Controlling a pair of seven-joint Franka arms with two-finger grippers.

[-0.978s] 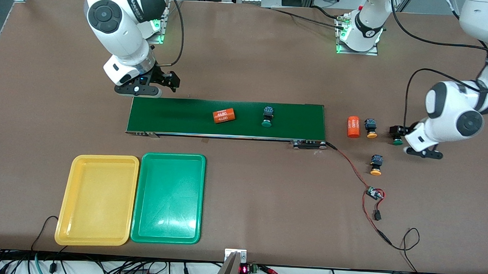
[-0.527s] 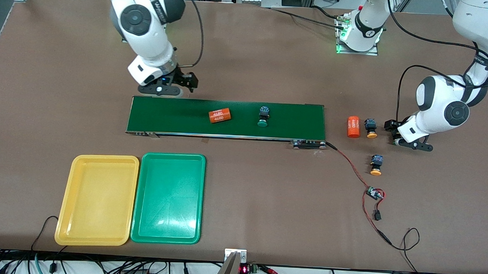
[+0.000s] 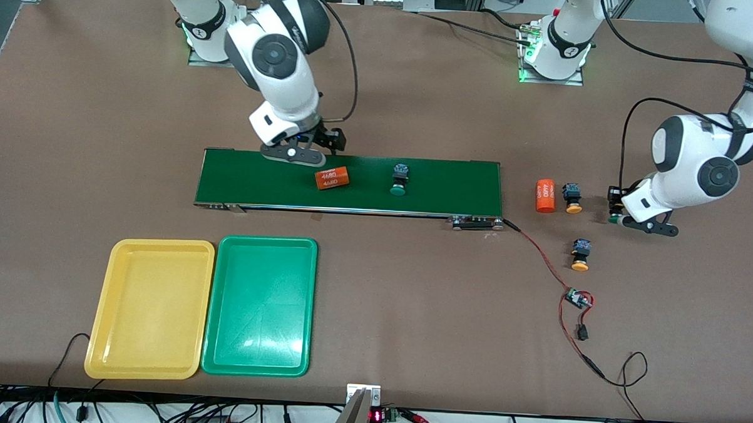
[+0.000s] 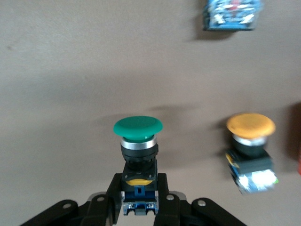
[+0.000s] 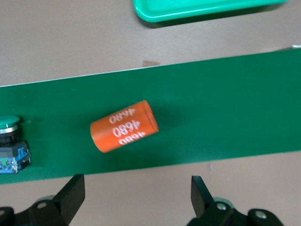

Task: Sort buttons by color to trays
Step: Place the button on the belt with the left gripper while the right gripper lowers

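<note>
My left gripper (image 3: 620, 215) (image 4: 138, 193) is low over the table at the left arm's end, shut on the blue-black body of a green-capped button (image 4: 138, 141) (image 3: 613, 218). Two yellow-capped buttons lie close by: one (image 3: 572, 198) (image 4: 251, 141) beside an orange cylinder, the other (image 3: 580, 255) nearer the camera. A second green-capped button (image 3: 399, 179) (image 5: 9, 141) rides on the dark-green belt (image 3: 452, 183). My right gripper (image 3: 292, 155) (image 5: 136, 197) hangs open over the belt's edge next to the orange 4680 cylinder (image 3: 332, 178) (image 5: 124, 126). The yellow tray (image 3: 151, 309) and green tray (image 3: 260, 304) lie side by side, nearer the camera.
Another orange 4680 cylinder (image 3: 544, 195) stands on the table just off the belt's end. A red-and-black cable with a small circuit board (image 3: 577, 298) trails from the belt toward the camera. Wide bare table surrounds the trays.
My left gripper has shut on the green-capped button. My right arm swung along the belt toward the orange cylinder. The cylinder and button on the belt drifted toward the right arm's end.
</note>
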